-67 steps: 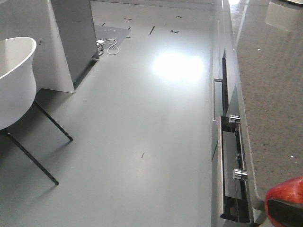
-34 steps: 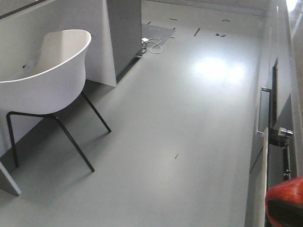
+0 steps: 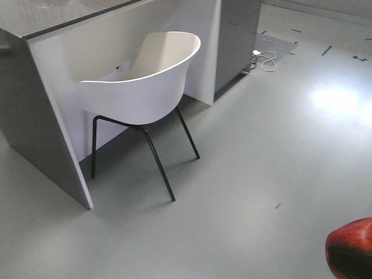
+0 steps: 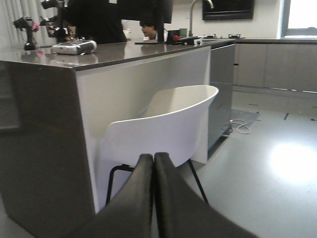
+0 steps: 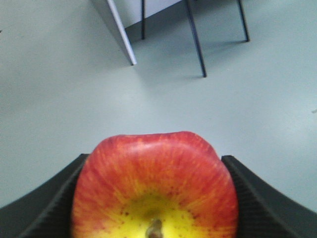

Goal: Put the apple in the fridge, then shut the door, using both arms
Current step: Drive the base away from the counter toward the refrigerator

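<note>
The apple (image 5: 154,191) is red with a yellow patch round its stem and fills the lower middle of the right wrist view. My right gripper (image 5: 154,163) is shut on it, one black ribbed finger pressing each side, above the bare floor. The same apple (image 3: 351,239) shows as a red lump at the bottom right corner of the front view. My left gripper (image 4: 153,157) is shut with nothing in it, its two black fingers touching, pointing at a white chair. The fridge and its door are out of view.
A white shell chair (image 3: 145,87) on thin black legs (image 5: 195,37) stands against a grey island counter (image 4: 44,124) with a white side panel (image 3: 87,200). Tools and a tap sit on the countertop (image 4: 99,49). A white cable (image 3: 266,58) lies on the grey floor (image 3: 244,192).
The front view has swung left: the drawer front with its knobs has left the frame, and the chair and island now fill the upper left. The apple stays at the bottom right corner.
</note>
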